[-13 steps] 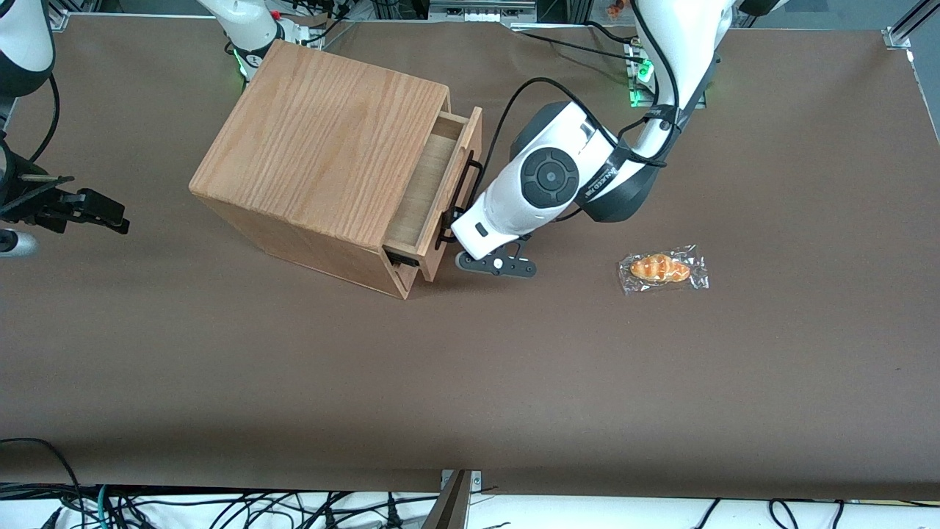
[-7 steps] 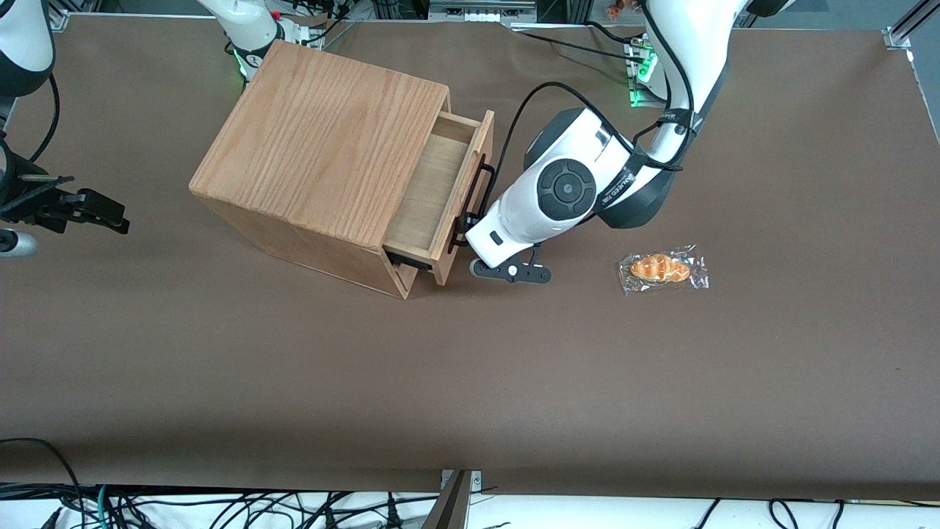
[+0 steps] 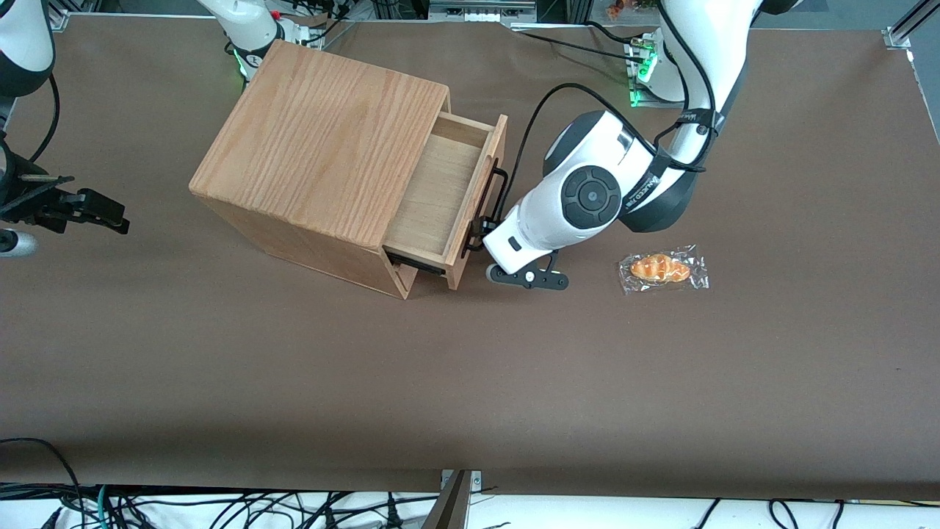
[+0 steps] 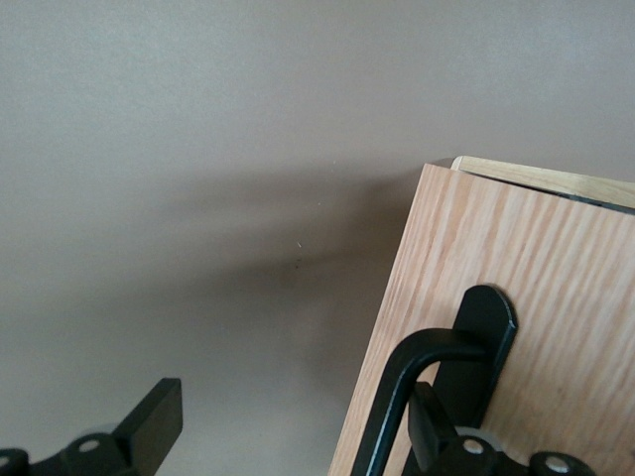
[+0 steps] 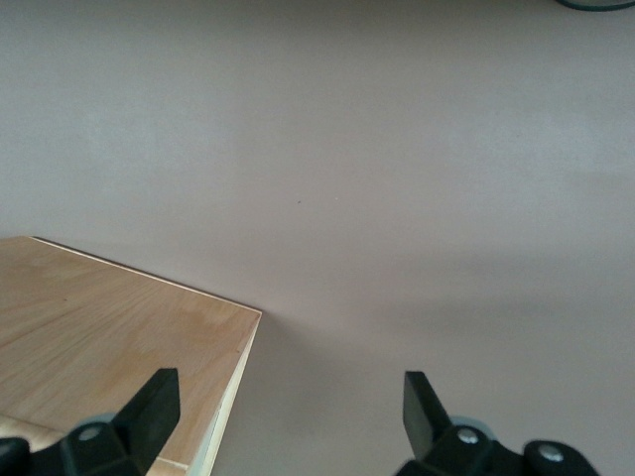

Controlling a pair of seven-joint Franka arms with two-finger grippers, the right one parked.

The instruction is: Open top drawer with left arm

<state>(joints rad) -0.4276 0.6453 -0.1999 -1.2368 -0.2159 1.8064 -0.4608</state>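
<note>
brown matting covers the table (image 3: pixel 294 382) you are working over. your gripper (image 3: pixel 481 229) sits at the front of the top drawer (image 3: pixel 440 195), low against the end of the drawer face nearest the front camera. in the left wrist view its two fingers (image 4: pixel 149 426) stand wide apart, one out over bare matting, the other tucked in by the black handle (image 4: pixel 417 397) where the bar bends into its mounting plate; that finger is hooked at the bar rather than pinching it, so the hand is spread, clamped on nothing. the left arm (image 3: pixel 587 195) slopes up from the gripper, its round grey joint cap facing upward, then rises away toward the table's edge.

just beside your gripper the drawer stands pulled partway out of the oak cabinet (image 3: pixel 323 147), its plain wood floor showing and a black side rail visible under its near corner. farther from the gripper, toward the working arm's end of the table, a wrapped bread roll (image 3: pixel 662 269) lies flat on the matting, well apart from the drawer.
</note>
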